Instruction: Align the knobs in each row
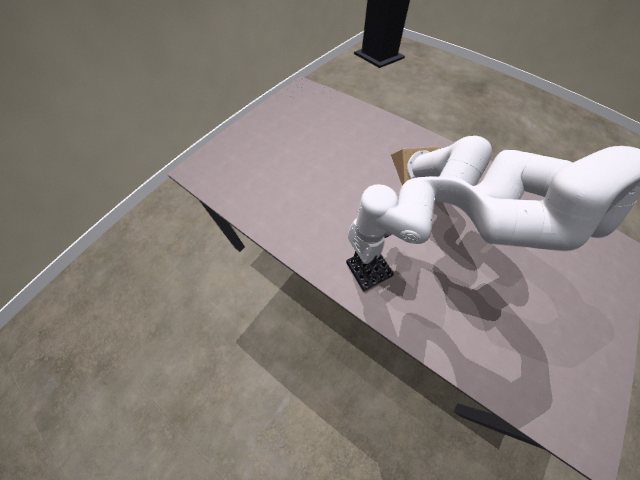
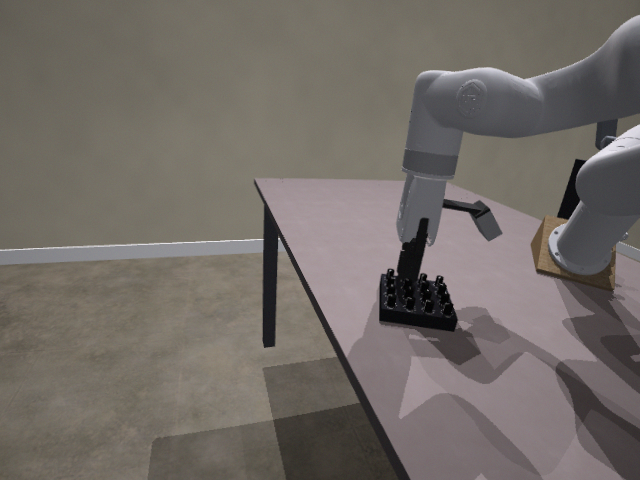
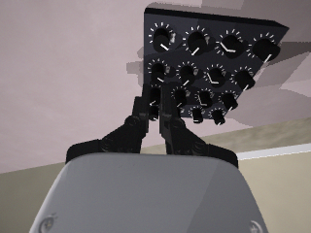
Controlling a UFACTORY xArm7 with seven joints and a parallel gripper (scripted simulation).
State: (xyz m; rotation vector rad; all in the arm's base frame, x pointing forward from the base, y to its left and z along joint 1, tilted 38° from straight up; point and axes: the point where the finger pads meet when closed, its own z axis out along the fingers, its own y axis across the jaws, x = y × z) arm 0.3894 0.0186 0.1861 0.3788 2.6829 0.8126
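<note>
The black knob box (image 1: 367,287) (image 2: 416,319) (image 3: 214,23) stands flat on the table. My gripper (image 2: 409,276) (image 3: 155,95) points down at it and appears shut on a knob (image 3: 155,94), the third from the top in the wrist view's leftmost line. Its white line points lower left. The two knobs above it, the top knob (image 3: 160,38) and the second knob (image 3: 157,72), point lower right. In the third line, the upper three knobs show lines toward the upper left, while the bottom knob (image 3: 196,116) shows white at its lower side. Printed names are unreadable.
Neighbouring knobs stand close around the fingertips. The table (image 1: 268,170) (image 2: 336,222) has its long edge near the box. The arm's wooden base block (image 1: 398,164) (image 2: 541,245) stands farther back. A grey angled part (image 2: 486,222) sticks out beside the gripper.
</note>
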